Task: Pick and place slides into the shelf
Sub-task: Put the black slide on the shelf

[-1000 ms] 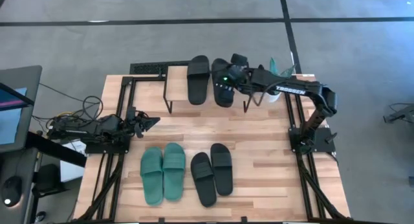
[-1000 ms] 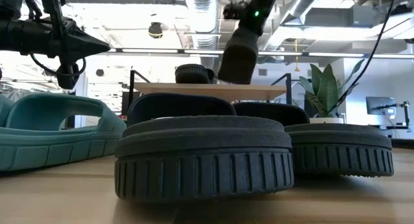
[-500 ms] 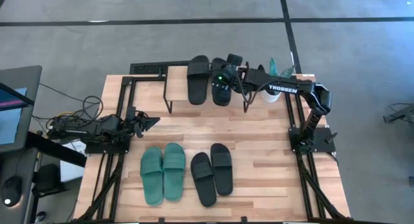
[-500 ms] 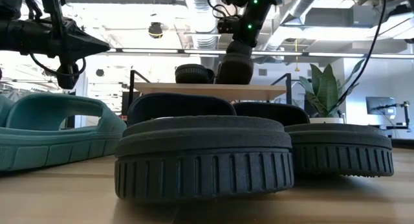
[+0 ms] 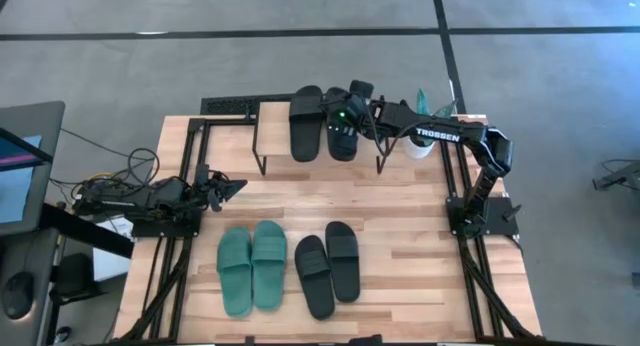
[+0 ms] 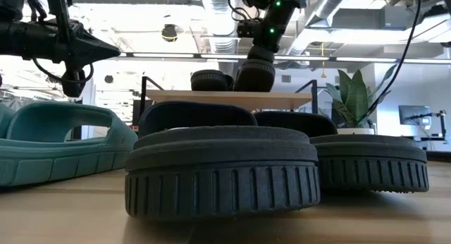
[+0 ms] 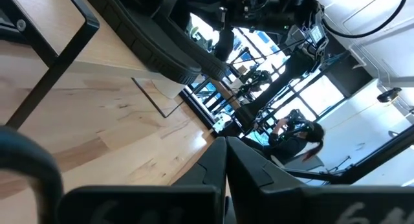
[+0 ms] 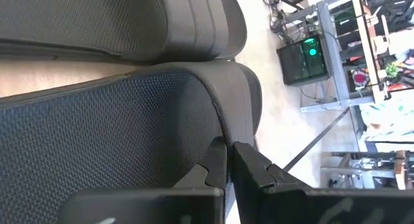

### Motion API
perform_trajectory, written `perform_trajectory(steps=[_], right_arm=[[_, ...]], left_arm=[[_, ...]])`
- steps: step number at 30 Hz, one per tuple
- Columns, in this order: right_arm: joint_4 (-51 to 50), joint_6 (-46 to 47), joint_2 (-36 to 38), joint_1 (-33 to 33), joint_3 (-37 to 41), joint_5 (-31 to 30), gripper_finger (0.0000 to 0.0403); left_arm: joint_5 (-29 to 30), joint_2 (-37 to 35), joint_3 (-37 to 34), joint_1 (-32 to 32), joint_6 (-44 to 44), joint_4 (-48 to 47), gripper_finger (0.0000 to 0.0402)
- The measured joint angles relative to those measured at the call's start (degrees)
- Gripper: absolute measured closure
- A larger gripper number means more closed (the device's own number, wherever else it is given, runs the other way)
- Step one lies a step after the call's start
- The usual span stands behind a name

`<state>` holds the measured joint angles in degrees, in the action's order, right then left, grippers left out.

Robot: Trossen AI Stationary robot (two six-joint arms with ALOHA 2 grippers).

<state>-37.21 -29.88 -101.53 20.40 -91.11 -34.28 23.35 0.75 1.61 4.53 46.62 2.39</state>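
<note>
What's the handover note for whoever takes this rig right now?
Right claw: shut on the second black slide, setting it on the shelf beside the first black slide.
Left claw: shut, empty, parked at the table's left edge.
Done: one black slide lies on the shelf; the second is almost placed, not yet released.
Left: green pair and black pair on the table's front.

Two matte black slides (image 5: 323, 121) are seen on the light wood shelf (image 5: 272, 134), while a dark green pair (image 5: 252, 267) and a black pair (image 5: 328, 267) are set on the pale tabletop (image 5: 420, 236).
</note>
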Motion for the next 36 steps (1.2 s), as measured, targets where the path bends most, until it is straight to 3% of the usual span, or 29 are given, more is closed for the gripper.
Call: perform_trajectory(steps=[36], right_arm=[[1.63,1.57,-0.99,0.70,0.00,4.24,0.0401]], left_arm=[[1.31,0.01,0.02,0.01,-0.31,-0.31,0.0401]])
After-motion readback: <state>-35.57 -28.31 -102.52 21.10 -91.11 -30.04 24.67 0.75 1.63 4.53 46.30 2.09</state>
